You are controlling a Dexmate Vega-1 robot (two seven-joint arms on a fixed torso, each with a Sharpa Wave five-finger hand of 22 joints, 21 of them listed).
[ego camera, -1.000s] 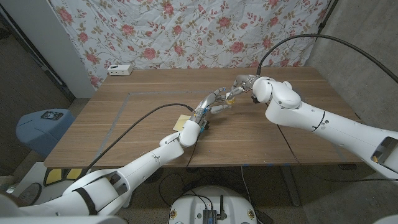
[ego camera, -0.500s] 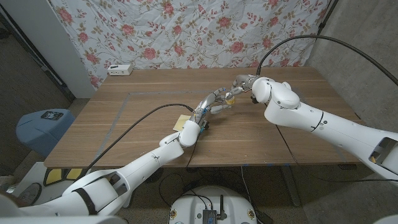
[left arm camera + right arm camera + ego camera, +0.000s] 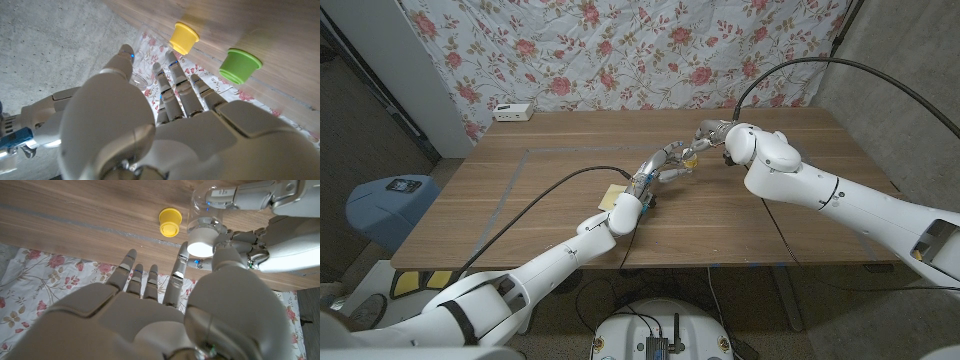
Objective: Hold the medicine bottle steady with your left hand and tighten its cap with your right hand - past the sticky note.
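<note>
A clear medicine bottle [image 3: 206, 200] with a white cap [image 3: 201, 239] is held upright above the table, past the yellow sticky note [image 3: 615, 195]. My left hand [image 3: 663, 162] grips the bottle's body, with its fingers [image 3: 239, 198] wrapped around it. My right hand [image 3: 710, 132] meets it from the other side. The right hand's thumb and one fingertip [image 3: 182, 259] pinch the cap's rim while its other fingers are spread. In the head view the bottle [image 3: 691, 153] is a small pale spot between the two hands. In the left wrist view the bottle [image 3: 141, 76] sits beyond my left hand [image 3: 170, 120].
A small yellow cup [image 3: 170, 221] and a green cup [image 3: 240, 65] stand on the wooden table [image 3: 540, 170] beyond the hands. A white device [image 3: 513, 111] sits at the back left edge. A black cable [image 3: 535, 205] crosses the table. A floral cloth hangs behind.
</note>
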